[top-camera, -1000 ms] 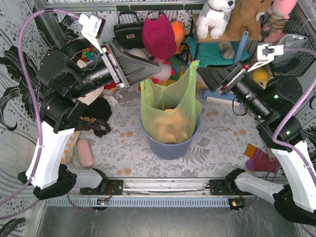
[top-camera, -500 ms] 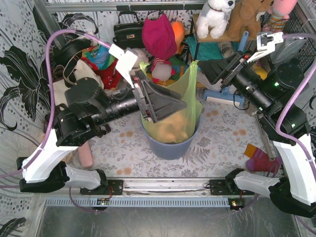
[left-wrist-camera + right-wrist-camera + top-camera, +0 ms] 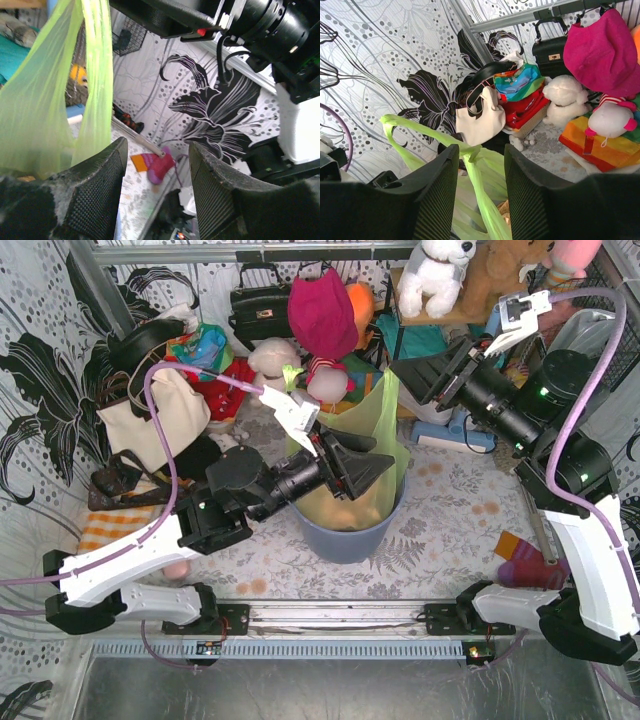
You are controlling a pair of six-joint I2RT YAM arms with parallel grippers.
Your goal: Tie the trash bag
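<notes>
The lime-green trash bag (image 3: pixel 385 435) sits in a round blue-grey bin (image 3: pixel 345 538), with tan paper showing through. Its right handle strip stands upright and its left strip tip (image 3: pixel 292 375) pokes up behind. My left gripper (image 3: pixel 380 468) is open and empty, low over the bag's mouth; in the left wrist view (image 3: pixel 157 165) the bag's wall (image 3: pixel 50 100) hangs just left of the jaws. My right gripper (image 3: pixel 402 375) is open beside the upright strip. In the right wrist view (image 3: pixel 481 165) a twisted handle strip (image 3: pixel 482 200) runs between the spread jaws, not pinched.
Soft toys (image 3: pixel 440 270), a black handbag (image 3: pixel 262 305), a magenta bag (image 3: pixel 322 315) and a white tote (image 3: pixel 160 415) crowd the back and left. A red-orange sock (image 3: pixel 525 560) lies at the right, a striped cloth (image 3: pixel 110 530) at the left.
My left arm has moved a little to the right and down over the bag's mouth. My right gripper has moved a little up and left toward the upright handle strip.
</notes>
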